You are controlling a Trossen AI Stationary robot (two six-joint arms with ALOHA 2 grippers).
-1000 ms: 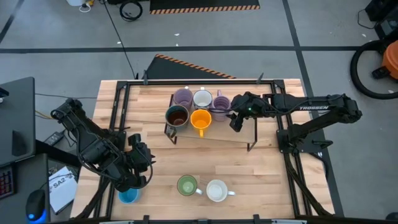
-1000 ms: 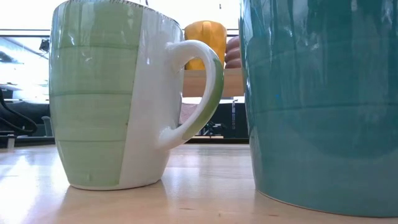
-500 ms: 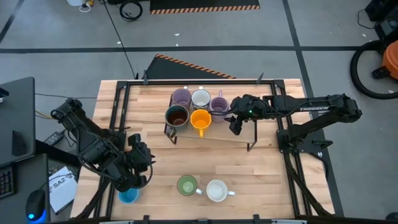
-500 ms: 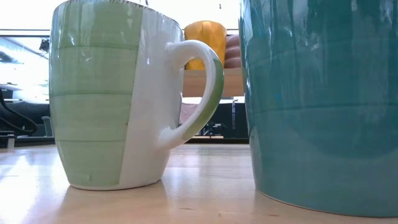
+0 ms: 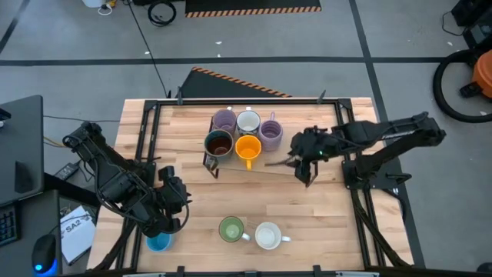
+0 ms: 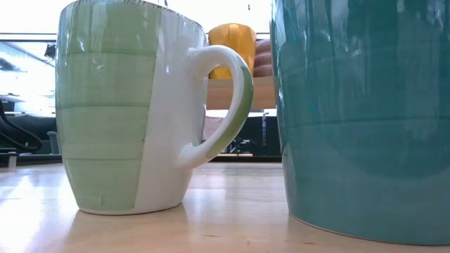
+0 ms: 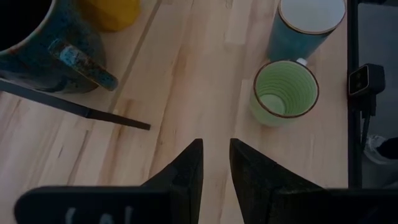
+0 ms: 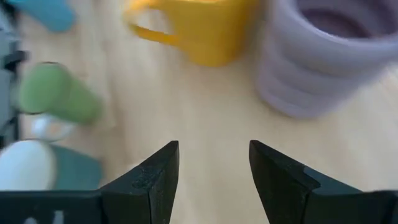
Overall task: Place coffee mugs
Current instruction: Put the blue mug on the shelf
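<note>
On the raised wooden shelf (image 5: 286,171) stand two lavender mugs (image 5: 225,120) (image 5: 271,132), a white mug (image 5: 248,121), a teal-blue mug with a dark brown inside (image 5: 218,143) and an orange mug (image 5: 247,147). The green mug (image 5: 231,228) and a white mug with a teal wall (image 5: 267,235) stand on the table near its near edge. The blue mug (image 5: 158,241) shows partly under my left arm. My right gripper (image 5: 294,159) (image 8: 213,168) is open and hangs right of the lavender mug (image 8: 323,56), touching nothing. My left gripper (image 7: 216,165) waits at the near left, its fingers a narrow gap apart.
The shelf stands on black legs (image 7: 81,109) in the table's middle. A black frame (image 5: 146,138) runs along the table's sides. Bare wood lies between the shelf and the near mugs. In the low view the green mug (image 6: 119,105) and the teal wall (image 6: 362,119) fill the foreground.
My right gripper has drawn back from the lavender mug at the shelf's right end, toward the table's right and near edges, with the arm folding back. The lavender mug stays standing on the shelf. The left arm has kept still.
</note>
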